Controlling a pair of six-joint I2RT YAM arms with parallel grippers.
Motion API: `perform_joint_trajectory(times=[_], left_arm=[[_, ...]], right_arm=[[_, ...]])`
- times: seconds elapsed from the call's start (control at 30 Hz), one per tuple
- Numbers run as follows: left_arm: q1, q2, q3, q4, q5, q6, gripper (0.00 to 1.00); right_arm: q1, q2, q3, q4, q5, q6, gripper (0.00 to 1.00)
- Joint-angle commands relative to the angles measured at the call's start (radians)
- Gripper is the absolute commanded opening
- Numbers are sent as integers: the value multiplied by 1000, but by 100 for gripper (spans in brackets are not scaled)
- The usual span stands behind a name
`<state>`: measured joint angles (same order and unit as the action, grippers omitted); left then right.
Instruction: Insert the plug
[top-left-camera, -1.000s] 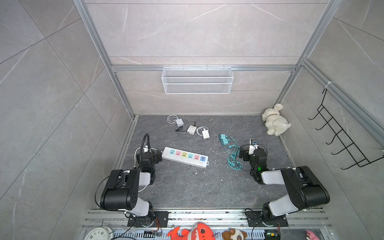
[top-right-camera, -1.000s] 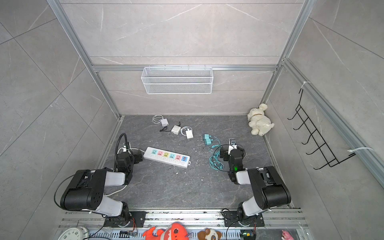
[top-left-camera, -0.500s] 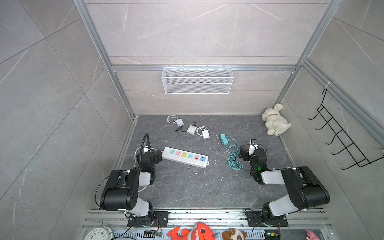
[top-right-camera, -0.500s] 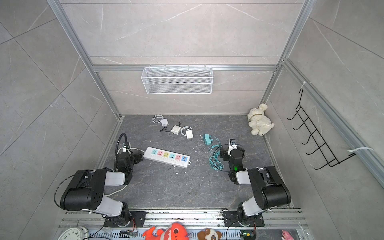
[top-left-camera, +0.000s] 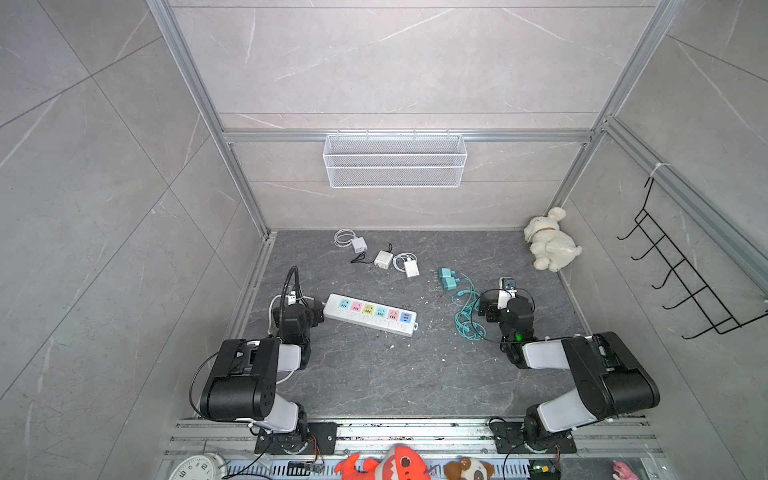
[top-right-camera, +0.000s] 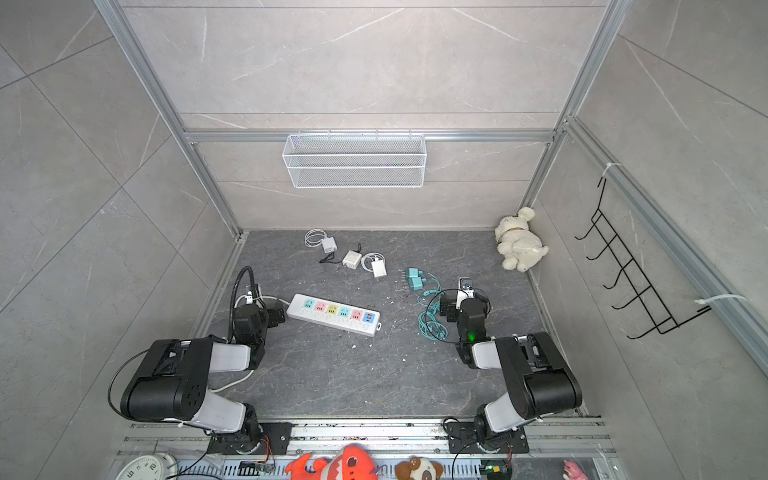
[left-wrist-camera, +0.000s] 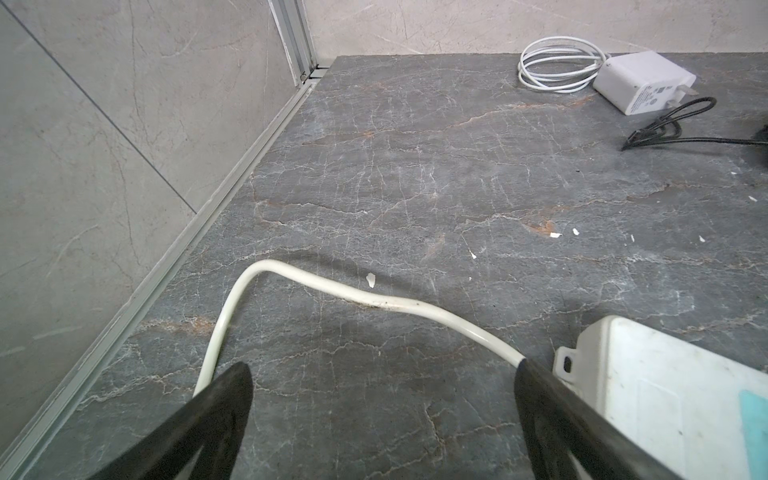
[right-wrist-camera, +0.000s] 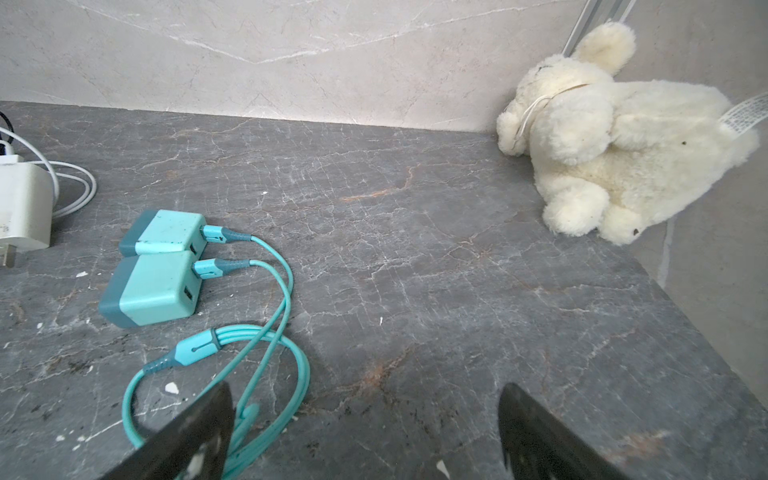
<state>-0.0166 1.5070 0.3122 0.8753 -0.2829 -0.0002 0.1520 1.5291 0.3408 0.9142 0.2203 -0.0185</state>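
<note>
A white power strip (top-left-camera: 370, 313) (top-right-camera: 334, 313) with coloured sockets lies slanted on the dark stone floor. Its end (left-wrist-camera: 665, 399) sits just past one finger of my left gripper (left-wrist-camera: 383, 365) (top-left-camera: 305, 311), which is open and holds nothing. Two teal plug adapters (top-left-camera: 446, 278) (right-wrist-camera: 158, 286) lie side by side further back, with their teal cables (right-wrist-camera: 266, 353) trailing to my right gripper (right-wrist-camera: 365, 388) (top-left-camera: 503, 300). That gripper is open and empty, low over the floor. Three white plug adapters (top-left-camera: 381, 259) (left-wrist-camera: 642, 83) lie near the back wall.
The strip's white cord (left-wrist-camera: 332, 286) loops across the floor ahead of the left gripper. A cream plush toy (top-left-camera: 548, 245) (right-wrist-camera: 615, 137) lies in the back right corner. A wire basket (top-left-camera: 395, 160) hangs on the back wall, a black hook rack (top-left-camera: 681, 282) on the right wall.
</note>
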Motion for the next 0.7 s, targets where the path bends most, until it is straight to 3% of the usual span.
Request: perform_joint_trajectory(times=[0.0, 0.2, 0.4, 0.5, 0.67], left_arm=[[6, -11, 23, 33, 20, -6, 100], [3, -96, 105, -203, 82, 11, 100], [3, -118, 134, -279, 87, 2, 100], [0, -125, 263, -535, 72, -53, 100], [0, -49, 446, -821, 148, -115, 100]], right_arm=[[0, -60, 27, -88, 24, 22, 99], [13, -99, 120, -295, 31, 10, 99], [24, -144, 208, -528, 80, 80, 99], [40, -152, 282, -670, 91, 97, 99], [72, -127, 464, -1000, 86, 170, 99]])
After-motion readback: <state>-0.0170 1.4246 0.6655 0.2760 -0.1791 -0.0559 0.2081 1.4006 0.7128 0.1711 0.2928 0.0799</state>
